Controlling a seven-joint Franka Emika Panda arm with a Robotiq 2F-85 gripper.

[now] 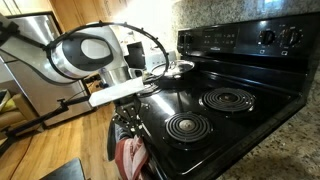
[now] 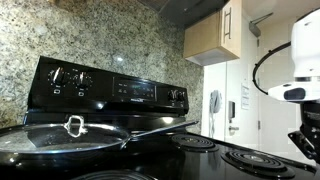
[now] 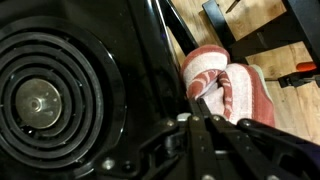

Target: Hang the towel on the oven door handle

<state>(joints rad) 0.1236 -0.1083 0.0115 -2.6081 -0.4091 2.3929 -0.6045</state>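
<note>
In the wrist view, my gripper (image 3: 212, 108) covered part of the towel (image 3: 240, 90). In an exterior view, the frame edge cut off the lower end of the towel (image 1: 128, 160). The oven door handle was too obscured to identify.

A wooden floor (image 1: 45, 140) lies below the end effector (image 1: 127, 125); a speckled granite wall (image 2: 70, 30) and a pale cabinet (image 2: 208, 30) stand beyond it.

In an exterior view the camera sits high off the stove's front corner, looking down across the cooktop (image 1: 215, 110). In an exterior view it sits low at cooktop height, close to a pan lid (image 2: 70, 135), facing the control panel (image 2: 110, 88). Both exterior views share burners and panel. The wrist view looks close down over the front edge: burner (image 3: 45, 100), towel (image 3: 230, 90).
</note>
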